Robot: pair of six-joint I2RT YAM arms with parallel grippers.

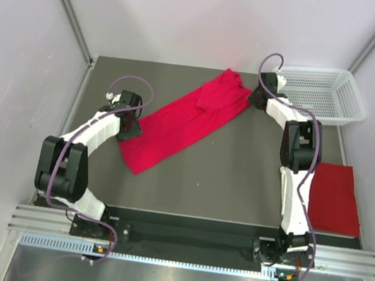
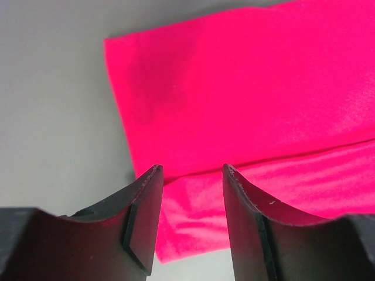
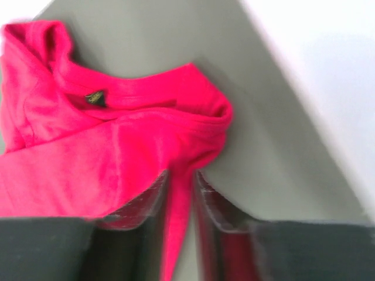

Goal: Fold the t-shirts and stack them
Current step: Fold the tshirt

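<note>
There's the right gripper [image 3: 180, 173] easing open at the red t-shirt [image 1: 183, 122], just left of the white basket [image 1: 320, 93]. The left gripper [image 2: 191, 170] gapes over the hem, holding nothing. Pull one-sided now and it could bunch!

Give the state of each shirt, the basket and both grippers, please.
long t-shirt: folded lengthwise into a strip, lying diagonally.
folded t-shirt: folded flat at the table's right side.
white basket: upright, empty.
left gripper: open, over the long t-shirt's end.
right gripper: slightly open and opening, at the long t-shirt near its collar.
</note>
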